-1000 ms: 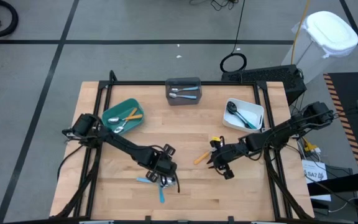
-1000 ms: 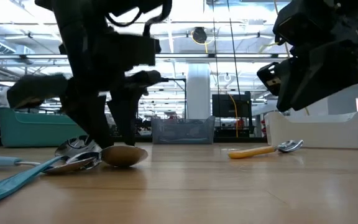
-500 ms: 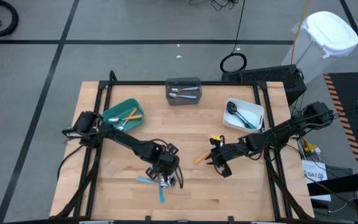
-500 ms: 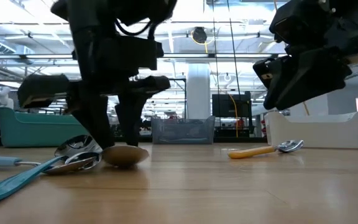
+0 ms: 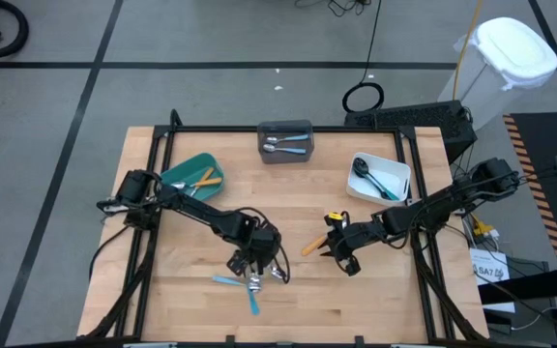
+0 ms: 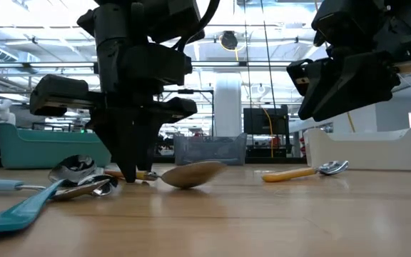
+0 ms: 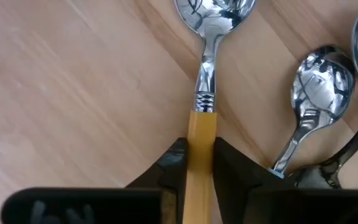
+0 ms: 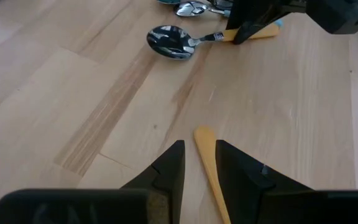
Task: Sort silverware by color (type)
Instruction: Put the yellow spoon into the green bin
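Observation:
My left gripper [image 5: 255, 263] stands near the table's front middle, shut on an orange-handled silver spoon [image 7: 205, 68] whose bowl [image 6: 191, 173] points toward the right. Beside it lie blue-handled spoons [image 5: 228, 281] and another silver spoon [image 7: 316, 106], flat on the wood. My right gripper [image 5: 335, 253] hovers open above the near end of a second orange-handled piece [image 5: 312, 245]. That piece lies flat on the table, and its handle tip [image 8: 204, 134] shows below between the fingers, untouched. My left gripper pinches the spoon's orange handle [image 7: 201, 127] between its two fingers, on the stretch nearer the head. The fingers come from above, pointing steeply down, and lie across the handle. The spoon lies about level with its bowl on the table.
A teal bin [image 5: 191, 180] at the far left, a grey bin [image 5: 285, 141] at the far middle and a white bin [image 5: 379, 178] at the far right each hold some silverware. Bare wood lies between the two grippers and along the near edge.
My left gripper has shifted a little toward the table's right edge, turned about its own axis and shut on the orange handle. The spoon has swung round, so its bowl now lies out to the right of the fingers. My right gripper has rolled slightly in place.

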Robot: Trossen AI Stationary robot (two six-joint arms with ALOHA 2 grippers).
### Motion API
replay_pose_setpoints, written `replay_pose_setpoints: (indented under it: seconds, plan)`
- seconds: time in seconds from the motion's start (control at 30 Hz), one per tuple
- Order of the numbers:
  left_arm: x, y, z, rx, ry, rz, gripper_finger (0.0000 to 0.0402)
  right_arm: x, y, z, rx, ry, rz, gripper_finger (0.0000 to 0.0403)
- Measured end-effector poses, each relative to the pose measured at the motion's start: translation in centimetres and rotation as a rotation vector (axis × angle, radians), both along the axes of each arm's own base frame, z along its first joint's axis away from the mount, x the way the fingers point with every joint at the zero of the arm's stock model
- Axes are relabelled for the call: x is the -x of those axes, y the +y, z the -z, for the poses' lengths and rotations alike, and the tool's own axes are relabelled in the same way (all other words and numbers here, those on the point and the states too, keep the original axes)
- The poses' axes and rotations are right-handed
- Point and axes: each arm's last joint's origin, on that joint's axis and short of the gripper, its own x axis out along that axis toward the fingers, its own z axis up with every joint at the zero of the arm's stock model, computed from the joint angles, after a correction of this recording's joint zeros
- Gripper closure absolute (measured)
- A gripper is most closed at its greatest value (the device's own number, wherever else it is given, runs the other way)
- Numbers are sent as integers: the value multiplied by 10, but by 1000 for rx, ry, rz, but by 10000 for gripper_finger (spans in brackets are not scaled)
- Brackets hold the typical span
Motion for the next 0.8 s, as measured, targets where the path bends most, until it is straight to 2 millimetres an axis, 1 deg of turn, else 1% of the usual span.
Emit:
replay_pose_setpoints:
  seconds: [0.1, 0.23, 0.3, 0.37, 0.43, 0.53, 0.6, 0.8]
  plan:
    - [-1, -2, 0, 1, -11, -45, 353, 0, 0, 0, 0, 0, 0, 316]
    - [-10, -6, -8, -16, -47, -190, 356, 0, 0, 0, -4, 1, 3, 316]
    - [-15, -8, -16, -39, -73, -272, 357, 0, 0, 0, -6, 1, 4, 316]
    - [-20, -10, -27, -55, -112, -349, 362, 0, 0, 0, -9, 2, 7, 316]
    - [-23, -15, -37, -63, -121, -404, 363, 0, -1, 0, -10, 1, 44, 316]
    - [-25, -22, -47, -52, -134, -445, 363, 0, -4, 0, 20, -8, 150, 316]
    - [-25, -28, -50, -47, -151, -456, 363, 0, -5, 1, 53, -11, 194, 316]
    - [-21, -41, -51, -74, -183, -509, 362, 1, -6, 2, 65, 3, 214, 316]
